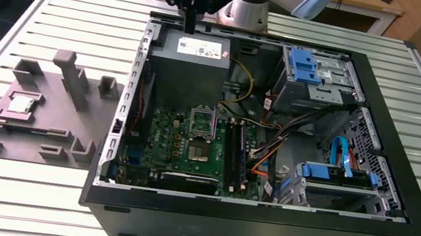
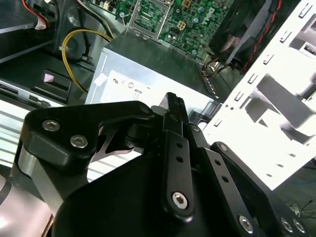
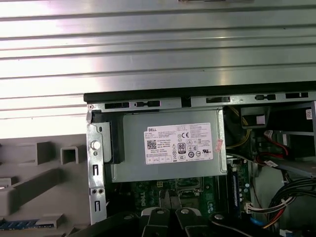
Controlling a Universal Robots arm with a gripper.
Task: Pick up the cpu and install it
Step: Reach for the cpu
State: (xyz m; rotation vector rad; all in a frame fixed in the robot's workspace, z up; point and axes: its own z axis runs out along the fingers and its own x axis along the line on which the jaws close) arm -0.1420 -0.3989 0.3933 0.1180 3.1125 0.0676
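End effector [image 1: 188, 27], pressed together and empty, hovers above the power supply [image 1: 184, 68]; dropping here could strike it, the cpu [image 1: 21, 105] well apart.

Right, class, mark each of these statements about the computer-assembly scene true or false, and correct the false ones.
1. The cpu lies on the grey fixture outside the computer case. True.
2. The gripper is holding the cpu. False: it is shut on nothing and hovers above the power supply.
3. A yellow cable runs beside the power supply. True.
4. The computer case is closed, with its side panel on. False: it lies open, with the green motherboard showing.
5. The grey fixture sits at the exterior view's right of the computer case. False: it sits at the exterior view's left.
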